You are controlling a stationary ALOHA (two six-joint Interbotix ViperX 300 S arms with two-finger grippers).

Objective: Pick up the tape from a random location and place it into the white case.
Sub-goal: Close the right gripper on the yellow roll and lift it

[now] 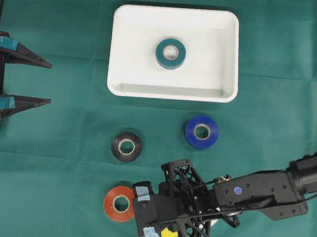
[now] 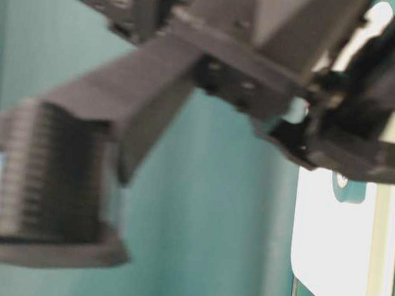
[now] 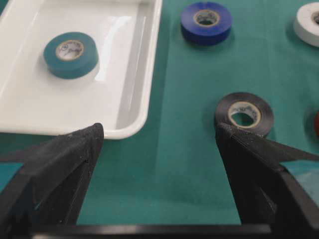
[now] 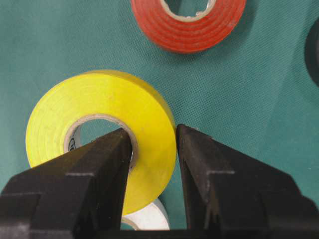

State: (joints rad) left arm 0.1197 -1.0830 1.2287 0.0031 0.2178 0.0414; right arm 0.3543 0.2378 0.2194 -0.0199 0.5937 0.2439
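My right gripper [image 4: 152, 132] is shut on a yellow tape roll [image 4: 99, 104], with one finger through its hole and the other outside its wall. In the overhead view only a sliver of that yellow tape roll [image 1: 169, 233] shows under the right arm [image 1: 252, 189], near the front edge. The white case [image 1: 171, 92] lies at the back centre with a teal tape roll [image 1: 171, 53] flat inside it. My left gripper [image 1: 50, 83] stands open at the far left with nothing between its fingers [image 3: 75, 159].
On the green cloth lie a blue roll [image 1: 202, 132], a black roll [image 1: 126, 146] and an orange-red roll [image 1: 120, 203]. A white roll [image 4: 149, 219] shows just under the yellow one. The table-level view is mostly filled by the blurred right arm [image 2: 192, 63].
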